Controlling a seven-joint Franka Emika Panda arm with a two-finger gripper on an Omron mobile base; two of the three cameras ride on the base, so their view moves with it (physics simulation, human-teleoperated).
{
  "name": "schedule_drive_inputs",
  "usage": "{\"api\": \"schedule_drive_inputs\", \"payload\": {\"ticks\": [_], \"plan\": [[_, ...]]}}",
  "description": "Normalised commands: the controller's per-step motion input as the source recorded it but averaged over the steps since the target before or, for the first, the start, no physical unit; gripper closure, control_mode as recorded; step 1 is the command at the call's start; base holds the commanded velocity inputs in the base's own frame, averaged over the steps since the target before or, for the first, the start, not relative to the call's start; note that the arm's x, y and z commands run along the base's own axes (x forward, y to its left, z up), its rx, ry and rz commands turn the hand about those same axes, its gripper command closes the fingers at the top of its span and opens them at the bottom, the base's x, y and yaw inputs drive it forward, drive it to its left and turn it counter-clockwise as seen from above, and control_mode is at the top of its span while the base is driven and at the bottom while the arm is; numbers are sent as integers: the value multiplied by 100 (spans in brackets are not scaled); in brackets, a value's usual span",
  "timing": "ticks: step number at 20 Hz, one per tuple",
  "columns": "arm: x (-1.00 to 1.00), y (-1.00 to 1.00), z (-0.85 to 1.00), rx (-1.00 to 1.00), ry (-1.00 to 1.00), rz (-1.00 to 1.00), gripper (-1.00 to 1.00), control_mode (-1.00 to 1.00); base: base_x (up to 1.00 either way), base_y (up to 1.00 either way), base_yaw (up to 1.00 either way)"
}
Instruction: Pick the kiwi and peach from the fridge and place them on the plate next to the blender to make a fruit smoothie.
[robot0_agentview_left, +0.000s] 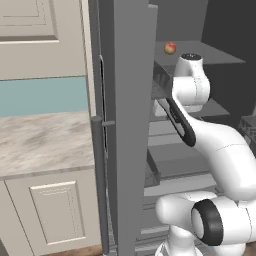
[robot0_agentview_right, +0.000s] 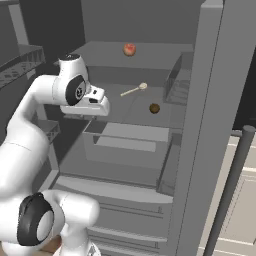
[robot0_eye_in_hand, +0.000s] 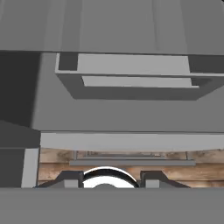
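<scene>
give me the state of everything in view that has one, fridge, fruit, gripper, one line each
fridge: door open, shelves exposed
peach: resting on the upper shelf, untouched
kiwi: resting on the middle shelf, untouched
wooden spoon: lying flat on the middle shelf, apart from the kiwi
gripper: shut, holding nothing, pointing down at the drawers

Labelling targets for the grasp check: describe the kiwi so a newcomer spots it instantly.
Look inside the open fridge, on the middle shelf below the one carrying the peach. The kiwi sits there, just right of and nearer than a pale wooden spoon. It is the small dark brown oval, unlike the orange-red peach above.
</scene>
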Motion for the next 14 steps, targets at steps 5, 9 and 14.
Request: {"api": "schedule_drive_inputs", "payload": {"ticks": [5, 9, 14], "plan": [[-6, -37, 23, 0, -32, 1, -100, -100, 0, 0, 0], [-41, -70, 83, 0, -61, 0, -100, -100, 0, 0, 0], [-9, -37, 100, 0, -61, 0, -100, -100, 0, 0, 0]]}}
